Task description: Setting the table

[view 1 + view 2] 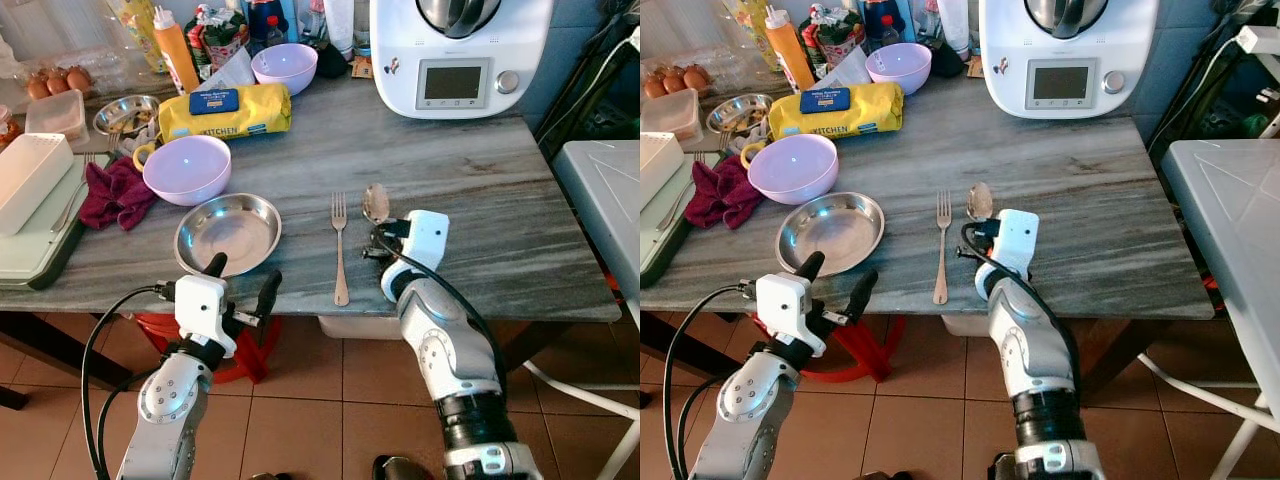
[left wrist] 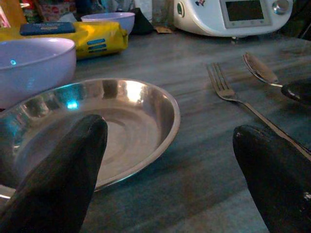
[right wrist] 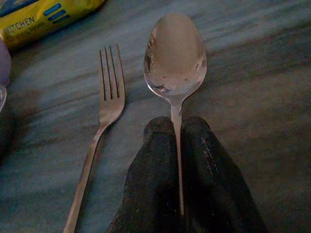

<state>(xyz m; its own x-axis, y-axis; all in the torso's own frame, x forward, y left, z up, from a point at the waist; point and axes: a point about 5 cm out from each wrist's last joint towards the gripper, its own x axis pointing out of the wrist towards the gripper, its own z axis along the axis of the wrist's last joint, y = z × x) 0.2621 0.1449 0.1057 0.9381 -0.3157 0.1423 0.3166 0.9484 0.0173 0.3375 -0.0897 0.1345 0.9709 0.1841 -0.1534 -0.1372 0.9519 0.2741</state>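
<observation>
A steel plate (image 1: 228, 233) lies near the table's front edge, with a fork (image 1: 339, 250) to its right. Just right of the fork lies a spoon (image 1: 376, 203), bowl pointing away from me. My right gripper (image 3: 177, 145) is shut on the spoon's handle, low over the table (image 1: 480, 190). My left gripper (image 1: 242, 280) hovers open at the front edge, just before the plate, with nothing between its fingers (image 2: 63, 165). A lilac bowl (image 1: 187, 168) stands behind the plate.
A white kitchen machine (image 1: 455, 50) stands at the back right. A yellow packet (image 1: 225, 110), a second lilac bowl (image 1: 284, 66), bottles and a small steel dish (image 1: 125, 115) crowd the back left. A maroon cloth (image 1: 115, 192) and a white box (image 1: 25, 180) lie at the left.
</observation>
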